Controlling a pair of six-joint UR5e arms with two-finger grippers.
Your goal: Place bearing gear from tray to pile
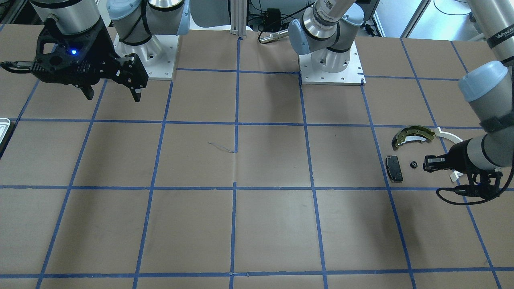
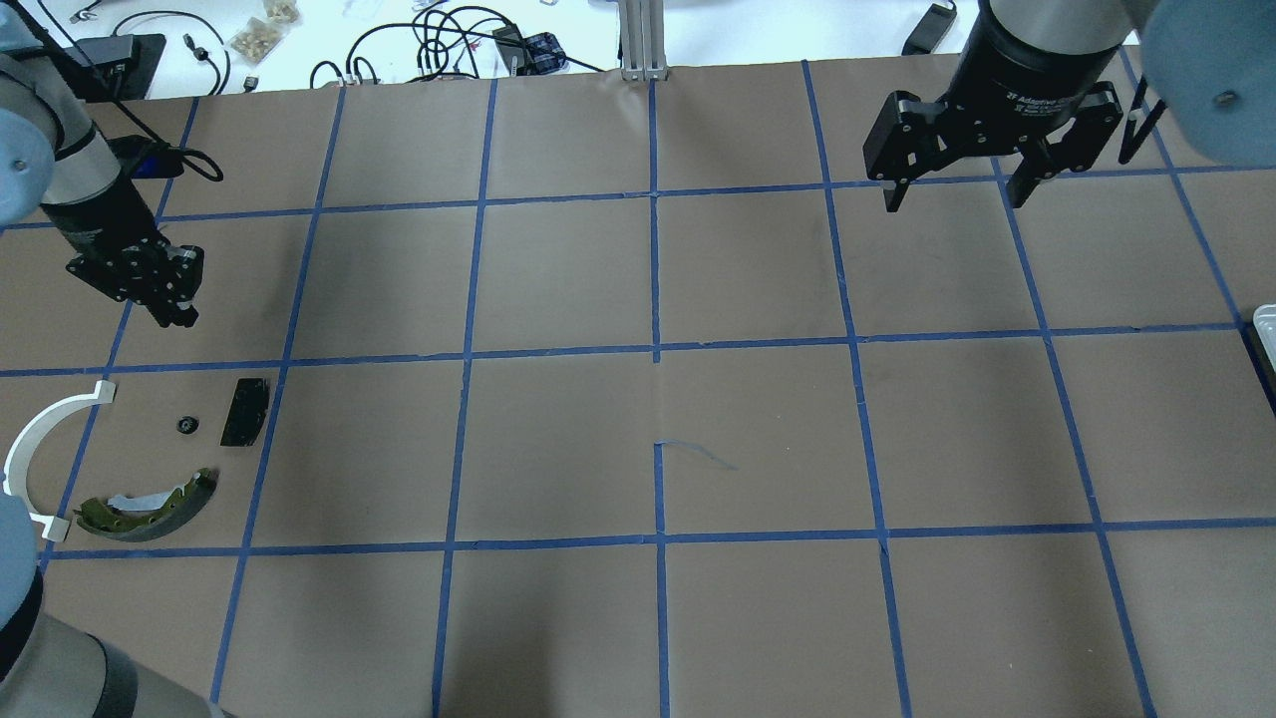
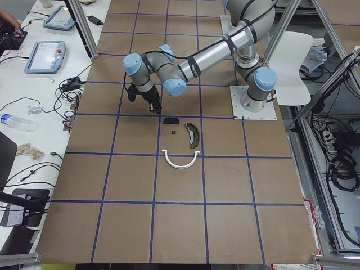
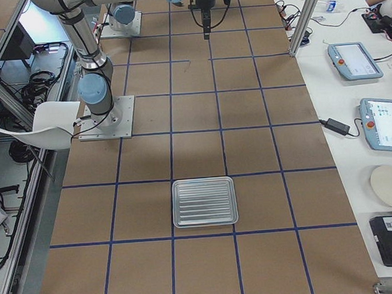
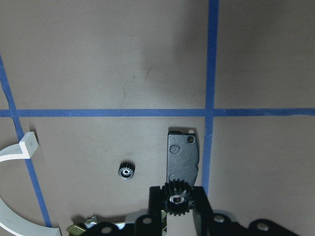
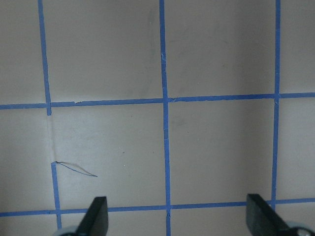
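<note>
The left fingers (image 5: 155,202) grip a bearing gear (image 5: 174,199) at lower centre. The right fingers (image 6: 96,216) gape open.

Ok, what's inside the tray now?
Nothing shows in the tray: only its bare ribbed floor, seen whole, nothing covering it. One gear is in the left tool.

White lettering "Adaptive" stands on the black cylindrical housing (image 2: 1037,95) directly above the fingers of the right gripper (image 2: 952,199). Partial dark lettering "WANJ" runs along the silver arm tube (image 1: 504,34), far up-arm from the left gripper (image 1: 426,163). Other markings are illegible.
</note>
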